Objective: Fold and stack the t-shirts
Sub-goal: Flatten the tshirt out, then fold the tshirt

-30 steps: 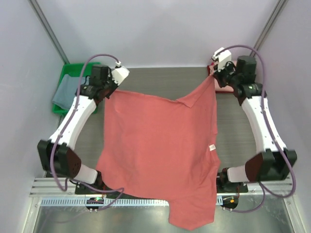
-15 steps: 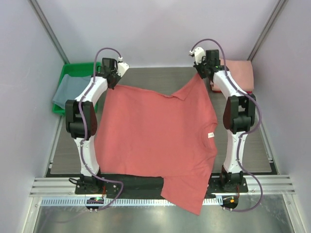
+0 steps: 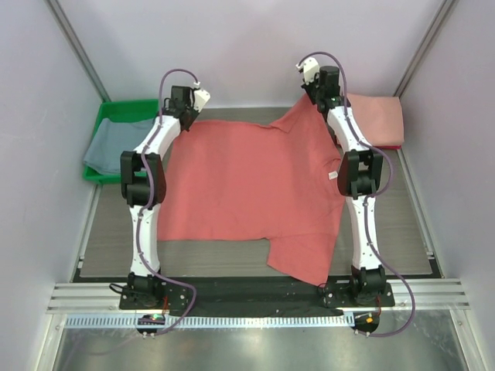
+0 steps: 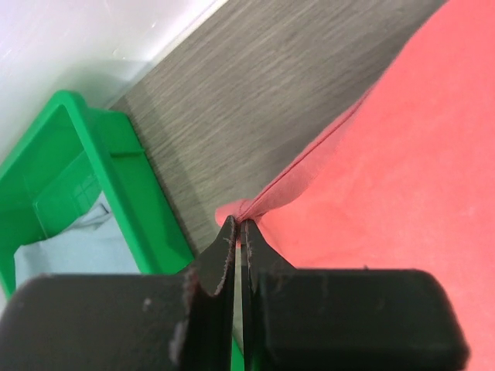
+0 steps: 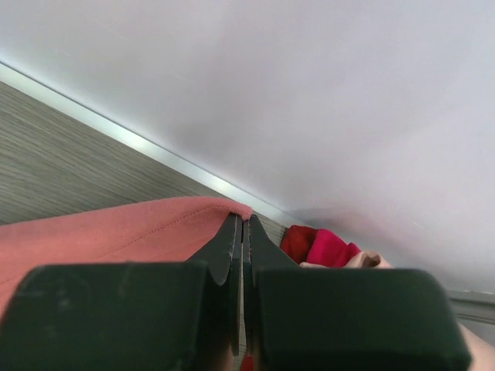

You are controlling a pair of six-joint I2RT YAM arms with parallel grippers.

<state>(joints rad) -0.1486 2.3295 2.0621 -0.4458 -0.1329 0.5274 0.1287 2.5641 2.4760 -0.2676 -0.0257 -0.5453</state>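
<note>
Our left gripper (image 4: 237, 224) is clamped on a corner of the red shirt (image 4: 402, 178); in the wrist view the jaws meet with only a thin pinch of cloth and its stitched edge between them. Our right gripper (image 5: 241, 220) is clenched in the same way on another edge of that shirt (image 5: 116, 228), and the fabric runs off to the left from its tips.

From above, we see the left gripper (image 3: 188, 117) and right gripper (image 3: 313, 99) both reached out to the far side of the table (image 3: 402, 224), each holding a far corner of the red shirt (image 3: 247, 185). The shirt lies spread between the two arms. One flap trails toward the near edge on the right, and a small white label (image 3: 333, 175) shows beside the right arm.

The pink shirt (image 3: 377, 120) sits folded at the far right corner, just beside the right gripper. The blue shirt (image 3: 108, 147) lies in the green tray (image 3: 116, 110) at the far left, near the left gripper; the left wrist view shows the tray (image 4: 116, 170) with the blue shirt (image 4: 69, 247) inside.
</note>
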